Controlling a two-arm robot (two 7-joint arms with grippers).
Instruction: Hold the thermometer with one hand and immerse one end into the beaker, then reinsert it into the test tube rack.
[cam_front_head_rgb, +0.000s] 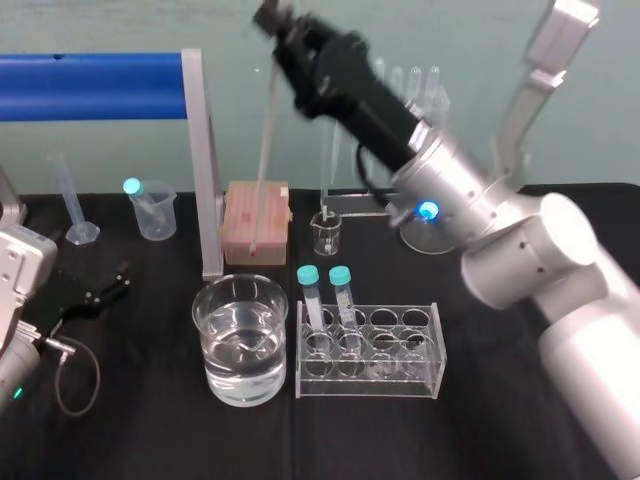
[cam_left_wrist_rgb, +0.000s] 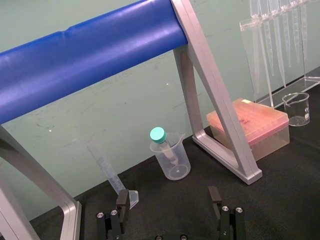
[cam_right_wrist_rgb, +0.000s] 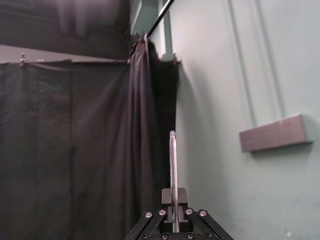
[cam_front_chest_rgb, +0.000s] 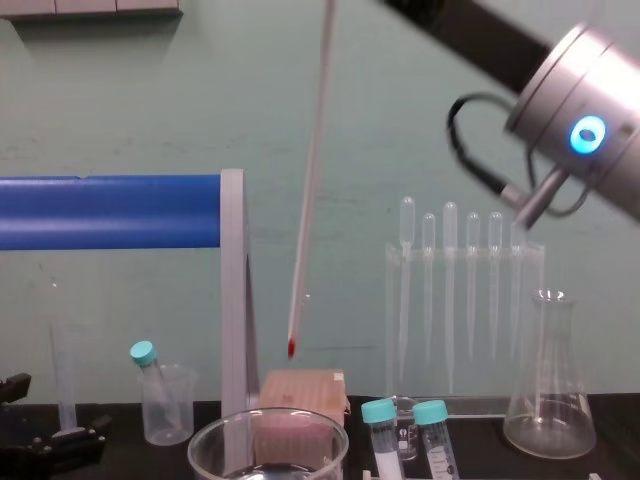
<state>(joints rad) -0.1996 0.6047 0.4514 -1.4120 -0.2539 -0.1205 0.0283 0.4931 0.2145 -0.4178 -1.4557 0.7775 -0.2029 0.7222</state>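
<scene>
Glass thermometer (cam_front_chest_rgb: 308, 200) in right hand (cam_right_wrist_rgb: 173, 194), top cut off

The right arm (cam_front_head_rgb: 560, 270) is made of thick silver cylinders with rounded joints. Its wrist bears a glowing blue ring light (cam_front_chest_rgb: 588, 133), with a black cable (cam_front_chest_rgb: 452, 125) looped beside it. The right claw (cam_right_wrist_rgb: 174, 200) is black and angular, with small silver screws (cam_right_wrist_rgb: 148, 214) at its base. The left claw (cam_left_wrist_rgb: 169, 196) has two blocky black fingers (cam_left_wrist_rgb: 122, 200) with silver screw heads, and a thin dark cable (cam_front_head_rgb: 96, 372) curls off its pale grey wrist (cam_front_head_rgb: 22, 275).
</scene>
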